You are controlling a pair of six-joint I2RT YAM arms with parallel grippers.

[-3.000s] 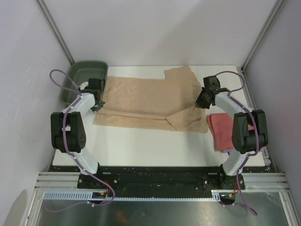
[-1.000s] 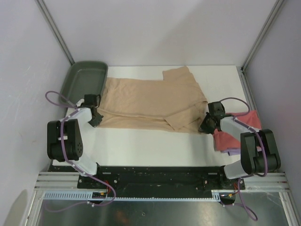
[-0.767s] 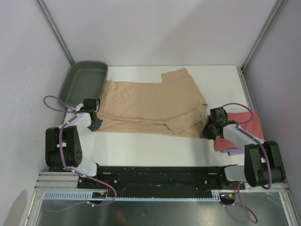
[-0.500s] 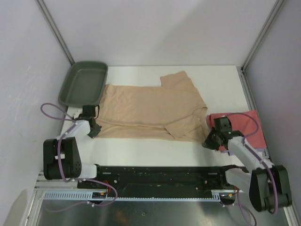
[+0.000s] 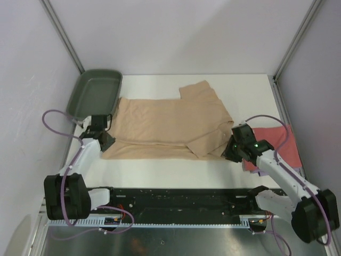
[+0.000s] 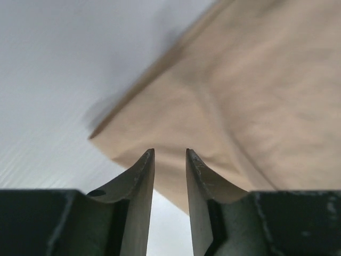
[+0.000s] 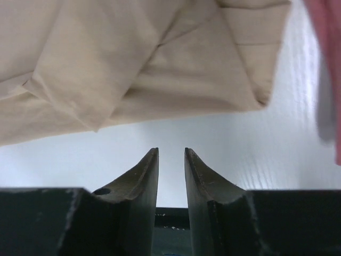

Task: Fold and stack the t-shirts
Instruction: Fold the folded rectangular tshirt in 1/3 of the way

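Along the near edge of the table (image 5: 160, 166), both arms have dragged the tan t-shirt (image 5: 170, 122) closer. The right gripper (image 7: 171, 150), jaws a slit apart, now sits empty just short of the hem, having let go. The left gripper (image 6: 169, 151) overlaps the shirt's left corner, but it holds nothing. The shirt lies spread mid-table, seemingly ready for folding. The coral-red t-shirt (image 5: 292, 153) waits at right, with a green tray (image 5: 95, 96) far left.

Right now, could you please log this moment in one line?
step: tan t-shirt fold | left pincer: open at near-left corner | right pincer: open, empty, near right hem | coral-red t-shirt: at right
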